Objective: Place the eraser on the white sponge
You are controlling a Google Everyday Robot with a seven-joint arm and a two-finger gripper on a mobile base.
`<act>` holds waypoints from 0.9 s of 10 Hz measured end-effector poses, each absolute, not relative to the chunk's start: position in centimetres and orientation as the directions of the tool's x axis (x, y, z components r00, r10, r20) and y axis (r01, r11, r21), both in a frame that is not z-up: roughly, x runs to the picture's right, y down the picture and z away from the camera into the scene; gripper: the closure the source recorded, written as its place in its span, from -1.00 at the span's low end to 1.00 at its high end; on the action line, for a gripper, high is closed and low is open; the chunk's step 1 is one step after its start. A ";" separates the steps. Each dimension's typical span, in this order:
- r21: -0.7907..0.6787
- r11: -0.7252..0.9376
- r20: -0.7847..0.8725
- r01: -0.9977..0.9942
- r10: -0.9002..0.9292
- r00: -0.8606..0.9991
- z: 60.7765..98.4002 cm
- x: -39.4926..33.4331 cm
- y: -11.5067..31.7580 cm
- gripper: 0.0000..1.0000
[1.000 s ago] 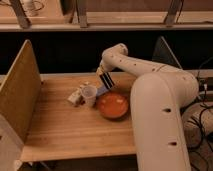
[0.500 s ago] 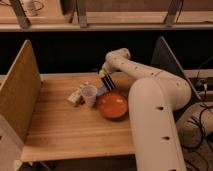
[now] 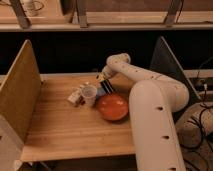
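My gripper [image 3: 105,84] reaches down at the back middle of the wooden table, just behind the orange plate [image 3: 112,107]. It is shut on the eraser [image 3: 107,88], a small black block with pale stripes that sticks out below the fingertips, close above the table. The white sponge [image 3: 75,96] lies to the left, beyond a clear plastic cup [image 3: 89,94]. The cup stands between the sponge and the eraser. A bit of a blue pad [image 3: 99,91] shows beside the gripper.
A tall wooden panel [image 3: 20,95] walls the table's left side. A dark panel [image 3: 167,60] stands at the back right. My bulky white arm [image 3: 155,120] covers the table's right part. Cables hang at the far right.
The gripper with the eraser has shifted down. Cup, sponge and plate have stayed put.
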State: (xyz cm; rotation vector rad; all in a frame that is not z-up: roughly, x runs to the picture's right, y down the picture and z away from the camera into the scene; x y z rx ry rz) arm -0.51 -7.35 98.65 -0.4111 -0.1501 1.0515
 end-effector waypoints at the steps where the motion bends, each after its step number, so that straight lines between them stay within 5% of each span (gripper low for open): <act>1: -0.381 0.448 -0.082 -0.809 0.855 0.512 97.9 -0.6 -7.6 1.00; 9: -0.378 0.505 -0.113 -0.775 0.806 0.581 95.8 -4.6 -6.6 1.00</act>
